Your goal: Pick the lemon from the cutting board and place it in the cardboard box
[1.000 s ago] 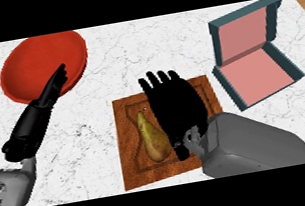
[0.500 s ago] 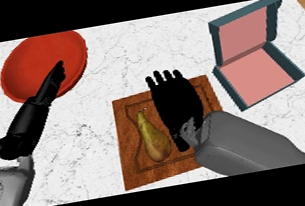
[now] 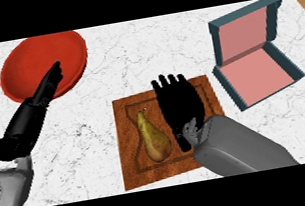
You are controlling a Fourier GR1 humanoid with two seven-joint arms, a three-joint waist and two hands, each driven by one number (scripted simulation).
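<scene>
- Since the earlier frames, we see the right robot hand [image 3: 181,105] drawn slightly toward the near edge of the wooden cutting board [image 3: 203,95]; the left robot hand [image 3: 46,86] has shifted only a little.
- The right robot hand lies flat over the board with fingers straight and spread, holding nothing.
- The task fruit [image 3: 153,135], yellow-green and pear-shaped, rests in the board's recess just beside the right robot hand on its left side; we cannot tell whether they touch.
- The left robot hand shows straight fingers together, over the near rim of the red plate [image 3: 35,56].
- The open box [image 3: 254,72], teal outside and pink inside, sits on the marble bench [image 3: 138,46] to the right of the board, lid raised.
</scene>
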